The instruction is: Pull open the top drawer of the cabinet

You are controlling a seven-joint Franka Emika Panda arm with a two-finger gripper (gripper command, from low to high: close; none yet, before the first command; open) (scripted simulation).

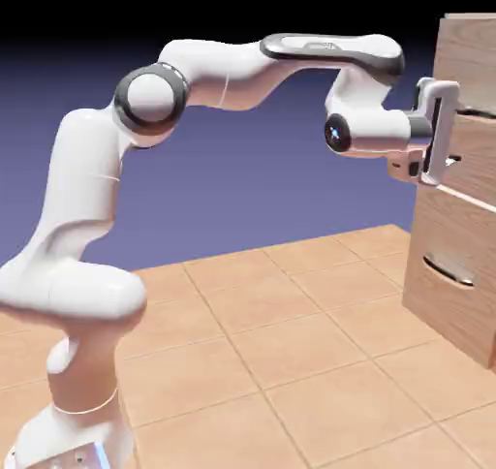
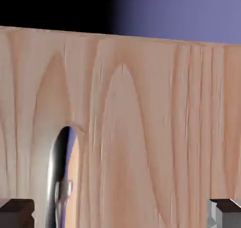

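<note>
Wood-grain top drawer [image 1: 477,147] at the exterior view's right edge, with the open gripper [image 1: 444,133] right at its front.

Light-brown and rigid, the drawer sits high in the cabinet [image 1: 455,254], above a matching drawer [image 1: 450,264] with its own curved handle. In the hand view the grey fingertips [image 2: 19,212] stand wide apart with nothing between them, and the slim silvery handle [image 2: 56,180] shows near the left tip, not centred. My guess: the drawer slides stiffly on rails, and the smooth metal handle is the only place to grip; it may slip unless the jaws close squarely around it.
</note>
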